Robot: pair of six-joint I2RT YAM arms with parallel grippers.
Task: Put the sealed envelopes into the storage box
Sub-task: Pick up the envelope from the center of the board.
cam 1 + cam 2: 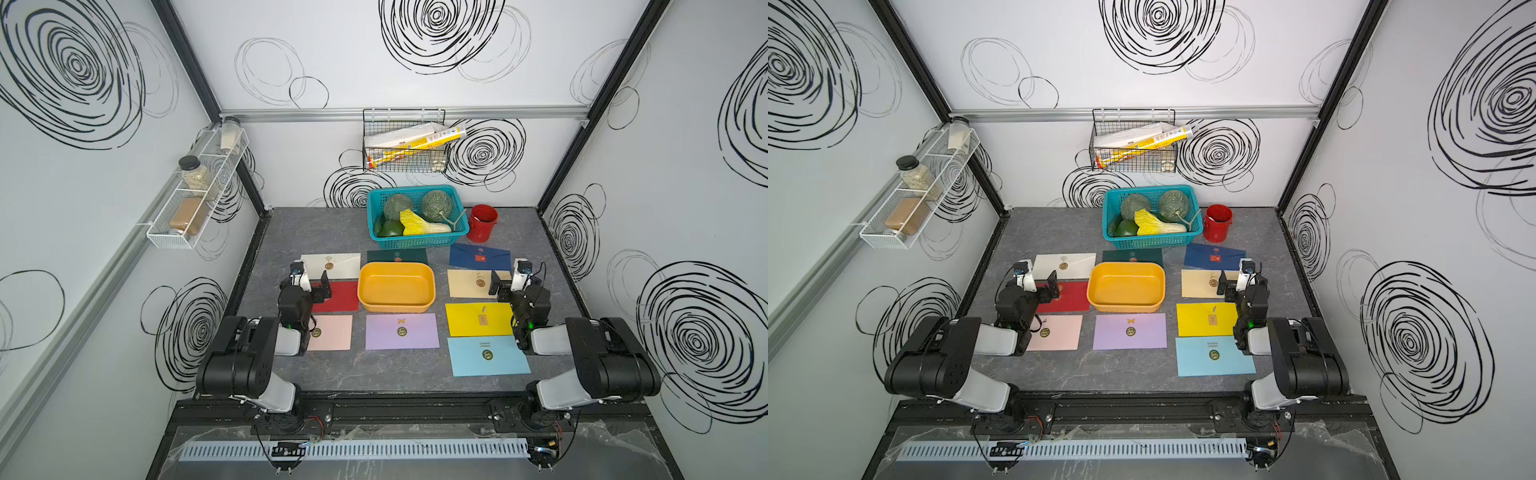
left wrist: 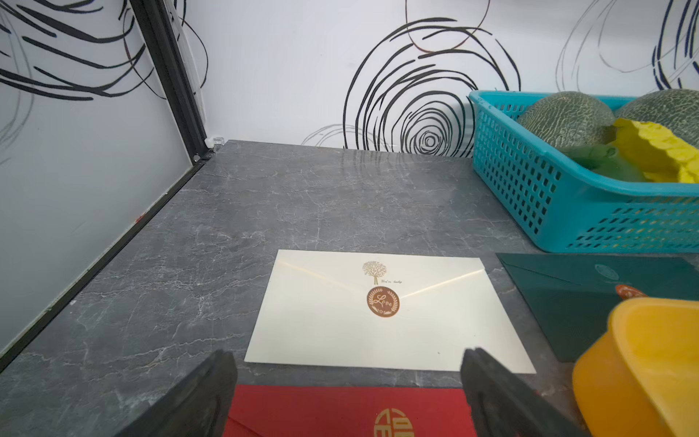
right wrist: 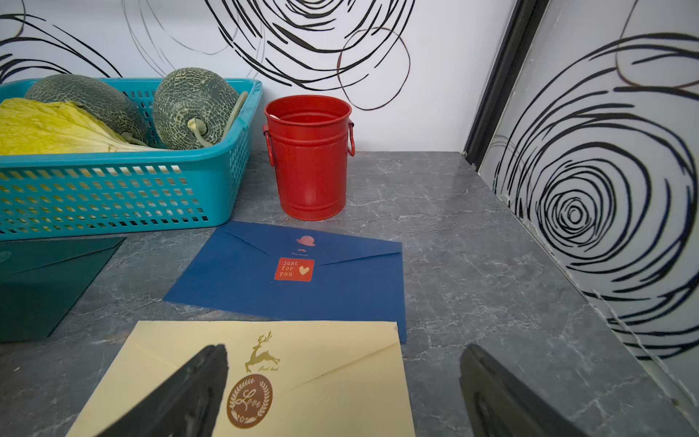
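Sealed envelopes [image 1: 402, 331] lie flat on the grey table [image 1: 316, 232], ringed round the storage box [image 1: 397, 306], which is empty. Left gripper [image 2: 348, 355] is spread wide, holding nothing, low over the red envelope [image 2: 321, 408]; white envelope [image 2: 340, 325] just ahead. Right gripper [image 3: 344, 350] spread too, over the beige envelope [image 3: 333, 382]. Likely step: first pick. Flat paper, so probably best to scrape an edge up before pinching. Dark green envelope [image 1: 397, 254] sits partly behind the box's far rim. Teal basket [image 1: 415, 241] and red bucket [image 1: 481, 226] stand at the back, out of the way.
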